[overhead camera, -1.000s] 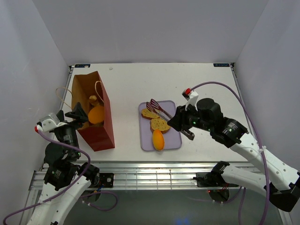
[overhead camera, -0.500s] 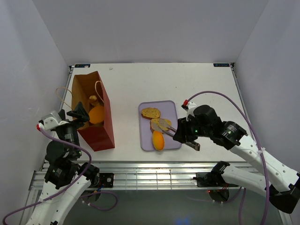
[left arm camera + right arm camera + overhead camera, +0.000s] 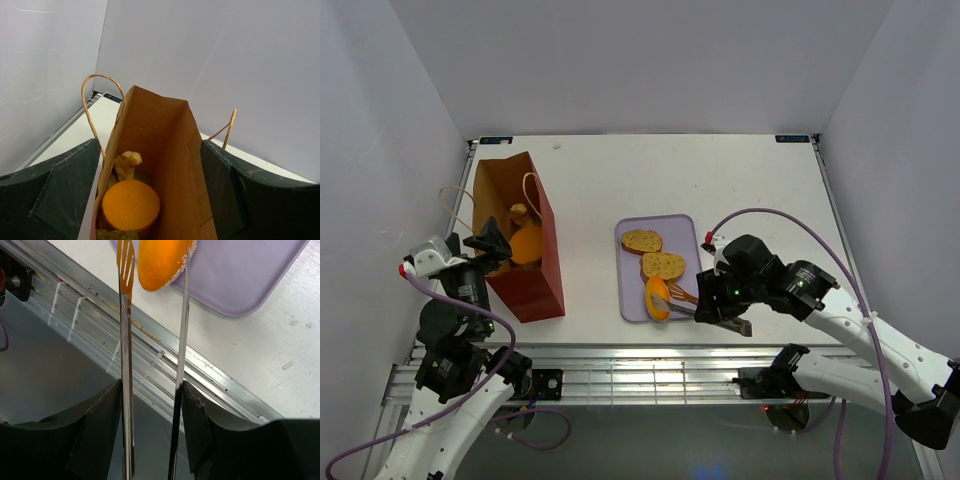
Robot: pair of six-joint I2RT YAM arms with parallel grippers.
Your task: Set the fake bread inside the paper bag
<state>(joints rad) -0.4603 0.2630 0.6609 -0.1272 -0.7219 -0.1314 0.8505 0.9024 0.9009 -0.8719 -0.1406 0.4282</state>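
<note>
The right gripper [image 3: 151, 387] has swung toward 6 o'clock, its fingers clamped on the tongs [image 3: 680, 298]. The tong tips now bracket, perhaps touch, the orange bun [image 3: 658, 298] at the tray's [image 3: 692, 232] 6 o'clock end. The left gripper [image 3: 150, 145] fingers stay spread astride the paper bag [image 3: 535, 280] at 9 o'clock.

Plain white walls [image 3: 640, 60] enclose a white table [image 3: 760, 175] under even light.
</note>
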